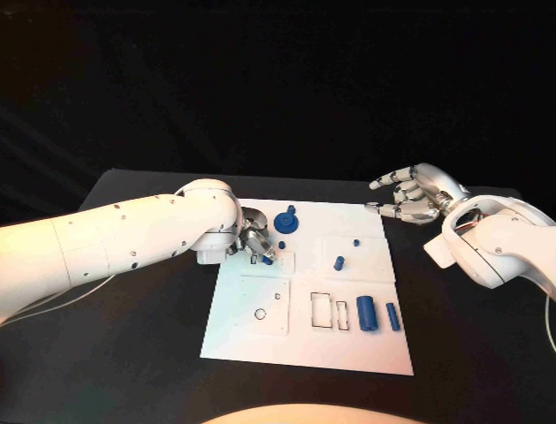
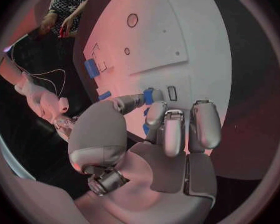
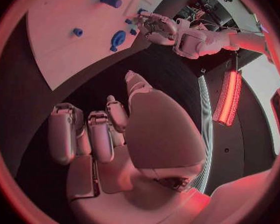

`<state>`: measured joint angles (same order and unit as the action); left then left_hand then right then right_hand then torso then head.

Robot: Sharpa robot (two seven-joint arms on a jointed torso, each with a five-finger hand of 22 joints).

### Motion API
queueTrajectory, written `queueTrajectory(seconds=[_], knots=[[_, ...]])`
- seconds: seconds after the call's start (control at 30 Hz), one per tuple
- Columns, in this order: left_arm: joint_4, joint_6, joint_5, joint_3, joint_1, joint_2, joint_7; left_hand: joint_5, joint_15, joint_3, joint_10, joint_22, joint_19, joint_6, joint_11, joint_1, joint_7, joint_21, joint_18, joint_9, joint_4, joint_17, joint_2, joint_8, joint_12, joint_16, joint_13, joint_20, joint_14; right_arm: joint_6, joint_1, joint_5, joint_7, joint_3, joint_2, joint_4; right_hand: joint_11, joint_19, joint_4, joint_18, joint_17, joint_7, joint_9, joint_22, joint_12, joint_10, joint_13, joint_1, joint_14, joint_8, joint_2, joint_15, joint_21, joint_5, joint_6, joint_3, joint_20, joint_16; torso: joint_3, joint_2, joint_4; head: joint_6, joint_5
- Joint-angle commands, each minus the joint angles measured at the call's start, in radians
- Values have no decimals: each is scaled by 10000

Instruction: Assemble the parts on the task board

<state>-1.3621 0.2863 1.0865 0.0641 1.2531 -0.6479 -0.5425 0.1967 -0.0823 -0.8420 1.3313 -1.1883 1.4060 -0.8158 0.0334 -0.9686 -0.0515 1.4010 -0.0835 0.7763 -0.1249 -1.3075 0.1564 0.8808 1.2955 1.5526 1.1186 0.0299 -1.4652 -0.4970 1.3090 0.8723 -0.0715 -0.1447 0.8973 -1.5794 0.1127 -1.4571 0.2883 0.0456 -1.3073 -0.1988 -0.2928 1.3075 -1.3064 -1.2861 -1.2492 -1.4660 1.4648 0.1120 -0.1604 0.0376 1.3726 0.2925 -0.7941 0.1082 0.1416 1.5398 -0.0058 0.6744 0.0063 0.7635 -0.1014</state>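
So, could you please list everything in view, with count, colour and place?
table: one, black, under everything.
task board: one, white, mid-table.
cylinders: two, blue, lying side by side at the board's near right.
pegs: two, blue, small, at the board's right middle.
round part: one, blue, at the board's far left.
small part: one, blue, pinched by the left hand.
left hand: silver, over the board's left edge.
right hand: silver, holding nothing, off the board's far right corner.
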Motion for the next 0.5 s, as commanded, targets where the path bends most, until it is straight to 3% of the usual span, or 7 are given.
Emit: queueTrajectory(seconds=[0.03, 0.5], knots=[[-28, 344, -232, 29, -43, 70, 48, -50, -78, -276, 64, -15, 23, -244, 17, 114, 189, -18, 76, 3, 360, -2233, 18, -42, 31, -16, 3, -75, -944, 114, -6, 101, 62, 2, -3, -2, -7, 51, 14, 55, -1572, -5, -5, 1365, 32, 28, 10, 48, 799, 50, 71, -24, -64, 64, -86, 55, -24, -48, -3, 2, 5, 19, 9], [66, 300, -241, 31, -44, 148, 55, -114, -101, 141, 101, -24, 37, -362, 42, 433, 219, -24, 79, -13, 86, -2234, 30, -102, 52, -15, 57, -102, -944, 114, -6, 101, 69, 2, -5, -5, -16, 58, 11, 59, -1563, 4, 3, 1357, 30, 30, 17, 74, 797, 61, 59, -34, -84, 75, -112, 81, -33, -54, 3, 4, 3, 51, 38]])
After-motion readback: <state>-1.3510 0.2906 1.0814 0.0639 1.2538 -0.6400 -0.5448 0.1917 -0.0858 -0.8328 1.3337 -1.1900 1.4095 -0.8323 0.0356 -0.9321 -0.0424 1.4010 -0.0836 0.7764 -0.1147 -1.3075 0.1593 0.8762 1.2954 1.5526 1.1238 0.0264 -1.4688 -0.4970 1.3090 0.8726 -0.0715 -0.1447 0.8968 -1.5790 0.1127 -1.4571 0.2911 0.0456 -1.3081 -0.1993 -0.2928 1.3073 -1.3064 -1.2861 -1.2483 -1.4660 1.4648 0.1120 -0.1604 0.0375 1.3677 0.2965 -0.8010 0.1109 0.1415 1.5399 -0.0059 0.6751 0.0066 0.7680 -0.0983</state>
